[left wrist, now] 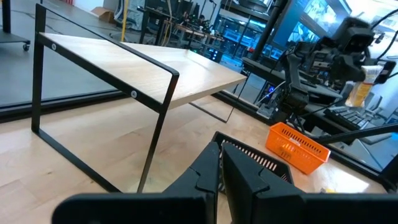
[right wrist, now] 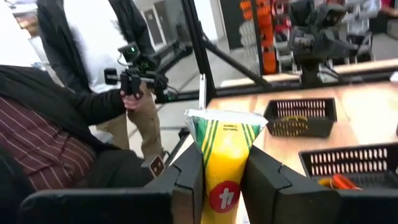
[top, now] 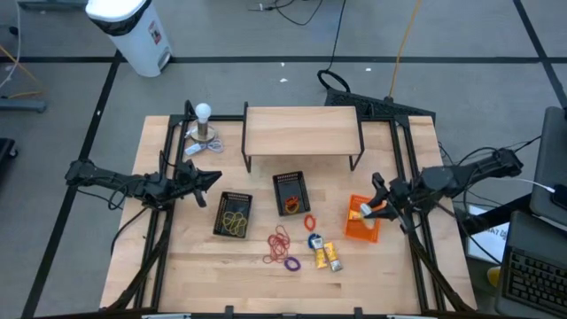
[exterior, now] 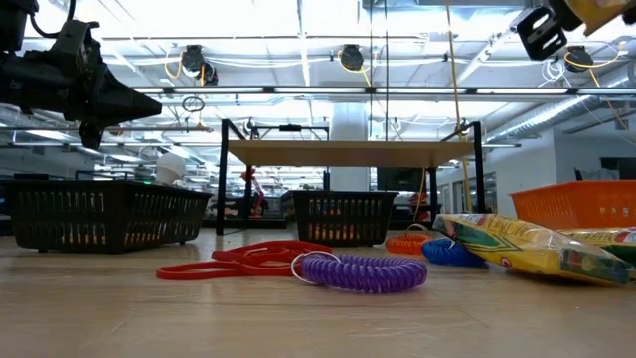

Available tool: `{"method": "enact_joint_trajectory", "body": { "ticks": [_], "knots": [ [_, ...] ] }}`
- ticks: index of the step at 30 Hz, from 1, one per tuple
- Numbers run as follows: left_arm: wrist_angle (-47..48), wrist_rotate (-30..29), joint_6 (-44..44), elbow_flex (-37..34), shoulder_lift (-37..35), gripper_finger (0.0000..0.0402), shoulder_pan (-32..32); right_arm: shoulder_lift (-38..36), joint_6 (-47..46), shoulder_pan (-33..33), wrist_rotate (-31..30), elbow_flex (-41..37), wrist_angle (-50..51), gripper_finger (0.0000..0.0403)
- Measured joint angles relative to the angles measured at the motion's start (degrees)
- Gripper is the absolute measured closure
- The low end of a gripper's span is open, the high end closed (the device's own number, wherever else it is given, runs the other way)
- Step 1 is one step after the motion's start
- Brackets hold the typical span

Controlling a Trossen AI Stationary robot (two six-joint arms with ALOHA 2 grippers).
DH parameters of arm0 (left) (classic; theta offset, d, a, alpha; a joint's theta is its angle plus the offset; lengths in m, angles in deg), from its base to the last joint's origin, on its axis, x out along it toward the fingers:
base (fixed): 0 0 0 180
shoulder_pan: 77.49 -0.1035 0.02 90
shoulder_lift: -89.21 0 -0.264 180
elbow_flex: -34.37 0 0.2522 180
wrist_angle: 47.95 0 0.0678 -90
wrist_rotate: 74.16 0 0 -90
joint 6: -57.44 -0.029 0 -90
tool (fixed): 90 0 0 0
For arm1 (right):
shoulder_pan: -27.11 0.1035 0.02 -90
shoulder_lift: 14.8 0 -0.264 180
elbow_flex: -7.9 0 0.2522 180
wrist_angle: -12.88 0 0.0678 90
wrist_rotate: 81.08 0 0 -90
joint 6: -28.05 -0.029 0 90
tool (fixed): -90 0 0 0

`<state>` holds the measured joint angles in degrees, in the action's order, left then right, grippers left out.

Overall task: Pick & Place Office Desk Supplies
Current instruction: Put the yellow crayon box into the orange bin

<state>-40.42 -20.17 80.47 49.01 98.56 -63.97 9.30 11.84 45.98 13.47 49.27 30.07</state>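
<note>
My right gripper (top: 383,209) is shut on a yellow packet (right wrist: 225,155) above the orange basket (top: 361,221) at the table's right. Two more yellow packets (top: 326,256) lie flat on the table. Beside them are red rubber bands (top: 281,242), a purple coil band (exterior: 363,270), an orange band (top: 310,221) and a blue item (top: 314,241). My left gripper (top: 209,180) is shut and empty, held above the table's left part, left of the black basket (top: 235,214). My right gripper pinches the yellow packet by its two narrow edges (right wrist: 208,180) between its two fingers. The fingers come from the table's right. The packet's green-striped sealed end (right wrist: 225,127) sticks out past the fingertips. The packet is lifted clear.
A second black basket (top: 291,193) with items stands mid-table. A wooden shelf on black legs (top: 301,133) is at the back. A white light bulb on a metal stand (top: 204,124) is at the back left. People (right wrist: 74,112) stand beyond the table.
</note>
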Motion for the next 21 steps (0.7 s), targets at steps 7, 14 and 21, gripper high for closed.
{"method": "enact_joint_trajectory", "body": {
  "ticks": [7,14,21],
  "knots": [
    [0.02,0.02,-0.02,0.00,0.00,0.0382,0.00,7.64,-3.10,0.00,-0.24,11.25,14.66,0.0339],
    [0.14,0.04,-0.35,0.00,0.01,0.0382,0.00,14.87,-8.77,0.00,-0.04,18.99,30.93,0.0339],
    [0.47,0.10,-0.80,0.00,0.02,0.0382,0.00,20.02,-14.62,0.00,-2.75,19.86,43.48,0.0339]
  ]
}}
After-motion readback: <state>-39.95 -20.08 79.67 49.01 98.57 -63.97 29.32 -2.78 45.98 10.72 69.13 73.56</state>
